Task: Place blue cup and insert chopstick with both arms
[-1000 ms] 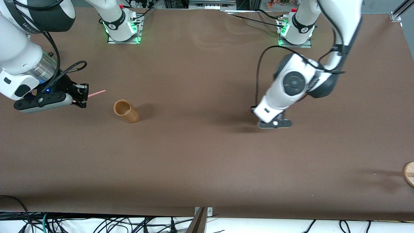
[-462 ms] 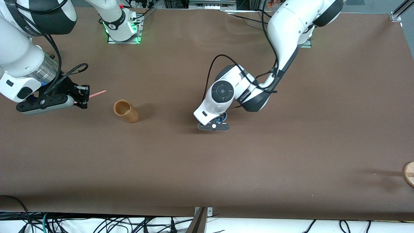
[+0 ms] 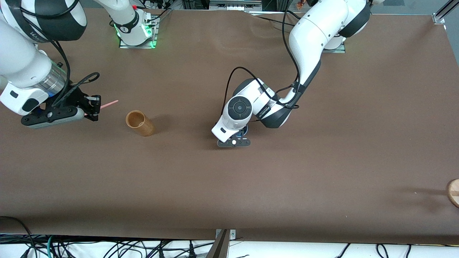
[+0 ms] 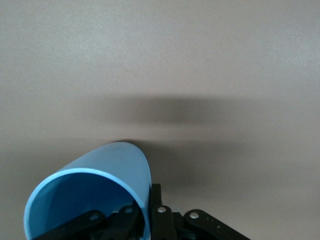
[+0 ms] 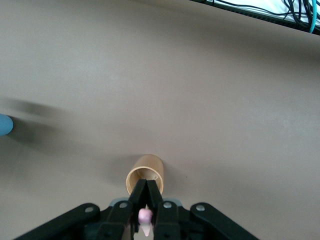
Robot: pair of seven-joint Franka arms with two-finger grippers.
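Note:
My left gripper (image 3: 239, 136) is over the middle of the table, shut on the wall of the blue cup (image 3: 244, 131), which is mostly hidden under the wrist. In the left wrist view the light-blue cup (image 4: 95, 185) fills the lower corner, with one finger inside its rim and one outside; the gripper (image 4: 148, 216) holds it low over the table. My right gripper (image 3: 95, 107) is shut on the pink chopstick (image 3: 109, 104), beside the tan-brown wooden cup (image 3: 140, 123). In the right wrist view the gripper (image 5: 146, 200) pinches the chopstick (image 5: 145, 216), with the wooden cup (image 5: 145, 175) just past the fingertips.
A round wooden disc (image 3: 453, 192) lies at the table edge at the left arm's end, nearer the camera. The blue cup's edge also shows in the right wrist view (image 5: 4, 124). Cables hang below the table's front edge (image 3: 143, 247).
My left arm has swung from the left arm's end to the table's middle with the blue cup, then slowed. My right gripper with the chopstick has barely shifted.

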